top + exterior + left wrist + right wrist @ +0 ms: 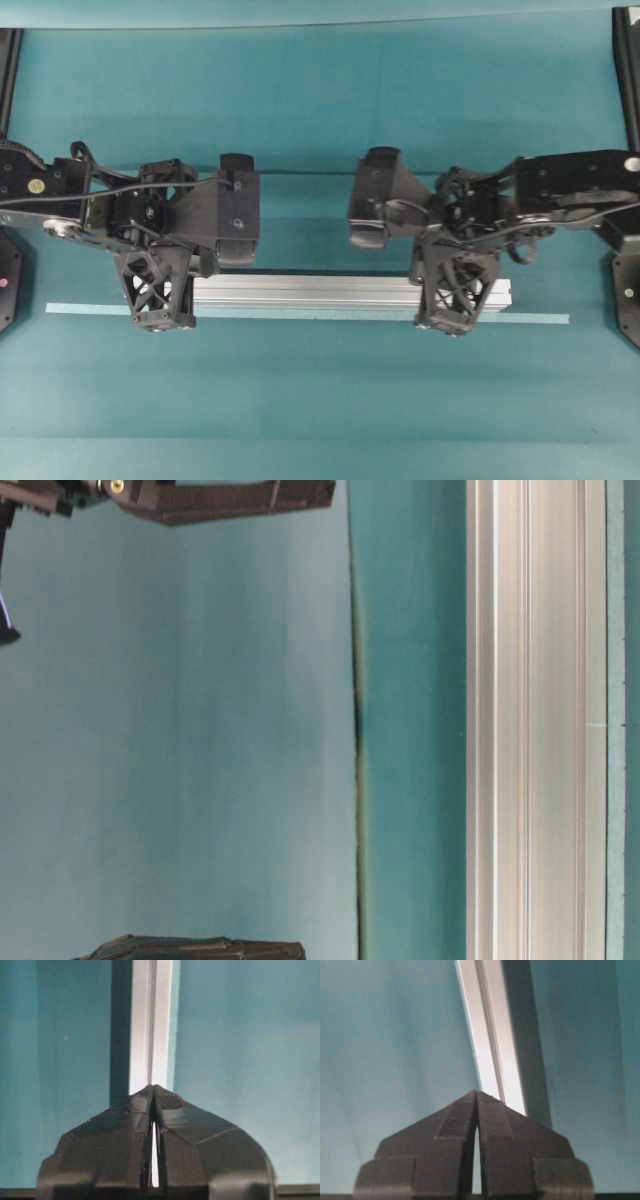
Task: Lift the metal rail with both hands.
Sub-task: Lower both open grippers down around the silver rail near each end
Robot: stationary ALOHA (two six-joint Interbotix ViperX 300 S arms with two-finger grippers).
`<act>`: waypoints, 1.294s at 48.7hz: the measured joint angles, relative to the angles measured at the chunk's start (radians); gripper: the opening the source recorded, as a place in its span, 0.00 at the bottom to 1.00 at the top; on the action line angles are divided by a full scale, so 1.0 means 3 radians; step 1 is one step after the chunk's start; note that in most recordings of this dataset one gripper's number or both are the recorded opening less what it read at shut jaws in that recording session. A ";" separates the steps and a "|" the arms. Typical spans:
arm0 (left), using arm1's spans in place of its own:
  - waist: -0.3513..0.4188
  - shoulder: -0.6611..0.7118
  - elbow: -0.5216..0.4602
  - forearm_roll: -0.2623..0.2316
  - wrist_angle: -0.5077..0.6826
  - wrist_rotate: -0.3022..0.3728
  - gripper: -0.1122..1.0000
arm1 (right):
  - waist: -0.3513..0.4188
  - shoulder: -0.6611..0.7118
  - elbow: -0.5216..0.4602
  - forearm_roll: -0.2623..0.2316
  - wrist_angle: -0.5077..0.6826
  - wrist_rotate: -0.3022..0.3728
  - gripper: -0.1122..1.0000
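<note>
Grooved silver aluminium metal rail (310,291) lies straight.

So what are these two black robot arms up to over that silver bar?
Two black robot arms are poised above a long grooved silver metal rail lying on a teal table, beside a thin pale-green tape strip. The left gripper and right gripper sit over the rail's two ends, fingertips pressed together and holding nothing. The rail has not been grasped yet.

The metal rail (320,291) lies across the table (320,100); the left gripper (158,318) over its left end, the right gripper (448,322) near its right.
</note>
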 measured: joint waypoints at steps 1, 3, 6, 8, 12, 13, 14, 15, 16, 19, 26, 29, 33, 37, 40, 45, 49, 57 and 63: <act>0.0000 0.0000 0.0000 0.0000 0.0000 0.0005 0.09 | 0.0000 0.0010 -0.0010 -0.0005 0.0005 -0.0005 0.14; 0.0000 0.0000 0.0000 0.0000 0.0000 0.0005 0.09 | 0.0000 0.0036 -0.0026 -0.0015 0.0015 -0.0020 0.15; 0.0000 0.0000 0.0000 0.0000 -0.0005 0.0005 0.09 | 0.0000 0.0072 -0.0036 -0.0020 0.0020 -0.0051 0.20; 0.0000 0.0000 0.0010 0.0000 -0.0005 0.0020 0.09 | 0.0000 0.0082 -0.0036 -0.0020 0.0020 -0.0072 0.25; 0.0000 0.0000 0.0046 0.0000 -0.0005 0.0031 0.14 | 0.0000 0.0082 -0.0036 -0.0020 0.0026 -0.0118 0.39; 0.0005 0.0000 0.0066 0.0000 -0.0005 0.0041 0.17 | 0.0000 0.0087 -0.0031 -0.0026 0.0031 -0.0128 0.44; 0.0000 0.0000 0.0092 0.0000 -0.0005 0.0051 0.21 | 0.0000 0.0087 -0.0031 -0.0026 0.0026 -0.0133 0.50; 0.0000 0.0000 0.0107 0.0000 -0.0005 0.0056 0.24 | 0.0000 0.0087 -0.0031 -0.0026 0.0026 -0.0138 0.55; 0.0000 0.0000 0.0123 0.0000 -0.0010 0.0066 0.28 | 0.0000 0.0087 -0.0026 -0.0026 0.0026 -0.0138 0.61; 0.0000 0.0000 0.0164 0.0000 -0.0010 0.0092 0.43 | 0.0000 0.0097 -0.0020 -0.0026 0.0036 -0.0143 0.77; -0.0020 0.0031 0.0240 0.0000 -0.0036 0.0123 0.82 | 0.0015 0.0128 0.0005 -0.0031 0.0097 -0.0194 1.00; -0.0020 0.0061 0.0256 0.0000 -0.0041 0.0138 0.94 | 0.0026 0.0148 0.0015 -0.0031 0.0097 -0.0230 1.00; -0.0026 0.0112 0.0266 0.0000 -0.0046 0.0153 0.99 | 0.0031 0.0179 0.0020 -0.0031 0.0097 -0.0261 0.99; -0.0020 0.0153 0.0266 0.0000 -0.0061 0.0169 0.99 | 0.0031 0.0215 0.0020 -0.0031 0.0092 -0.0266 0.99; -0.0020 0.0179 0.0271 0.0000 -0.0087 0.0169 0.99 | 0.0036 0.0240 0.0020 -0.0031 0.0087 -0.0271 0.99; -0.0026 0.0235 0.0271 0.0005 -0.0123 0.0174 1.00 | 0.0041 0.0271 0.0036 -0.0031 0.0041 -0.0276 0.99; -0.0026 0.0291 0.0286 0.0000 -0.0153 0.0174 1.00 | 0.0046 0.0281 0.0087 -0.0031 -0.0020 -0.0276 0.99; -0.0031 0.0358 0.0343 0.0000 -0.0322 0.0159 1.00 | 0.0051 0.0286 0.0194 -0.0031 -0.0128 -0.0276 0.99; -0.0031 0.0404 0.0409 0.0000 -0.0424 0.0133 1.00 | 0.0061 0.0286 0.0286 -0.0031 -0.0225 -0.0281 0.99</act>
